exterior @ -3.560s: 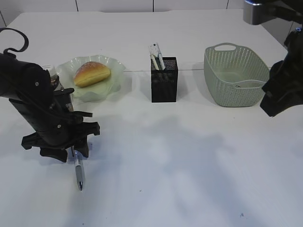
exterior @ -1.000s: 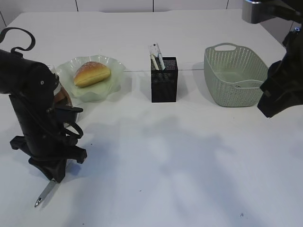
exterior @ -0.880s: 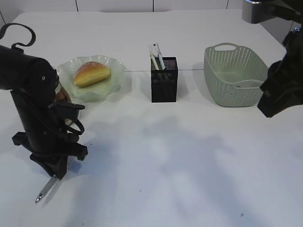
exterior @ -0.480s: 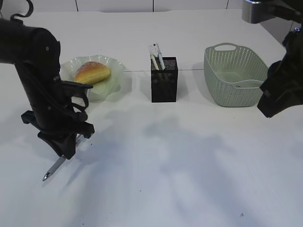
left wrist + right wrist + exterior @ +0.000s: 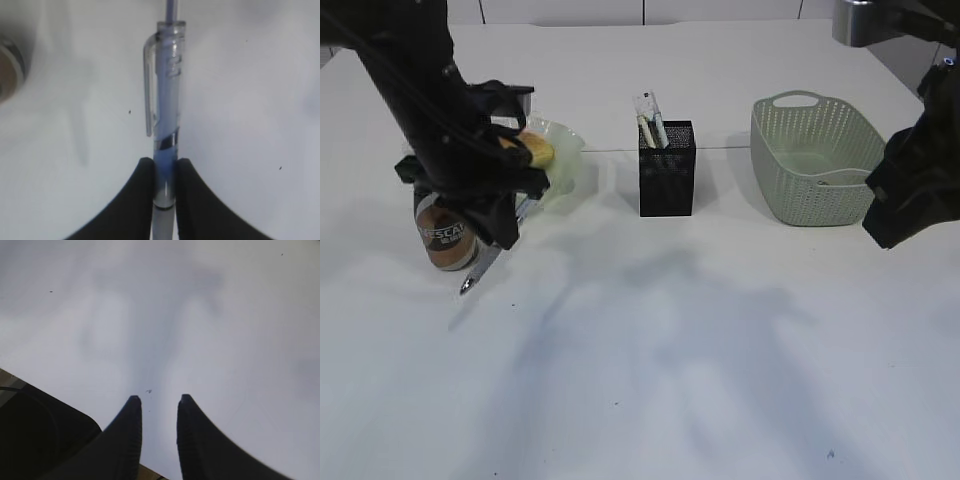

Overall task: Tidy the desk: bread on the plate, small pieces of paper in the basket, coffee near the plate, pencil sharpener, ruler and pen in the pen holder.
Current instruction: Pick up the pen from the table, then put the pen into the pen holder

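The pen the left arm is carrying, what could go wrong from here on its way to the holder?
The left gripper pinches the pen only near its middle, so it could swivel or slip out. The pen holder already holds items, so the hanging tip may catch on them or on the rim. The coffee bottle stands just beside the arm and could be knocked.

exterior: raised front view, slanting down across white table (image 5: 720, 340) toward far edge, whole desk in frame | left wrist: close, looking down past fingertips (image 5: 145, 185) at tabletop | right wrist: close, looking down past fingertips (image 5: 131, 420) at bare tabletop | shared: white table surface only
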Tool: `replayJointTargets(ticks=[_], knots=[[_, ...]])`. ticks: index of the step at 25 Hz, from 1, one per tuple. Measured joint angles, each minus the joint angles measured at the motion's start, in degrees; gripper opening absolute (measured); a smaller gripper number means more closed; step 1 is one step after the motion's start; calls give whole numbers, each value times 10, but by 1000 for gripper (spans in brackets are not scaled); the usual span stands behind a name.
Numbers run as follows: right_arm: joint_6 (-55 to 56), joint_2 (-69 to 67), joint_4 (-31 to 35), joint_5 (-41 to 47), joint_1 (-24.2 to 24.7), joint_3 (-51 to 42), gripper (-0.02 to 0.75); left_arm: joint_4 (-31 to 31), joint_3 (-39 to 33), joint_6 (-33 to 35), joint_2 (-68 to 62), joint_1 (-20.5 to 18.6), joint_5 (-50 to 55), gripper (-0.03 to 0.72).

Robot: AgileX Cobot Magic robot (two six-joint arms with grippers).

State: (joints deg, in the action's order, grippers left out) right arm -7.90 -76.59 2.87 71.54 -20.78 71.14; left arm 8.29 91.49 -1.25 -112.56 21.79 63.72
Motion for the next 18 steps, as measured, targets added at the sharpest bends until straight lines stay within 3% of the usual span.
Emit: replayJointTargets(ticks=[6,14,18], knots=[[0,0,-1,0,0,0,213,1,30,20,0,2,-69,60],[1,0,-16,0,0,0,213,-51,30,35,0,55,-255,60],[1,0,-16,0,0,0,213,-52,30,37,0,61,-338,60]])
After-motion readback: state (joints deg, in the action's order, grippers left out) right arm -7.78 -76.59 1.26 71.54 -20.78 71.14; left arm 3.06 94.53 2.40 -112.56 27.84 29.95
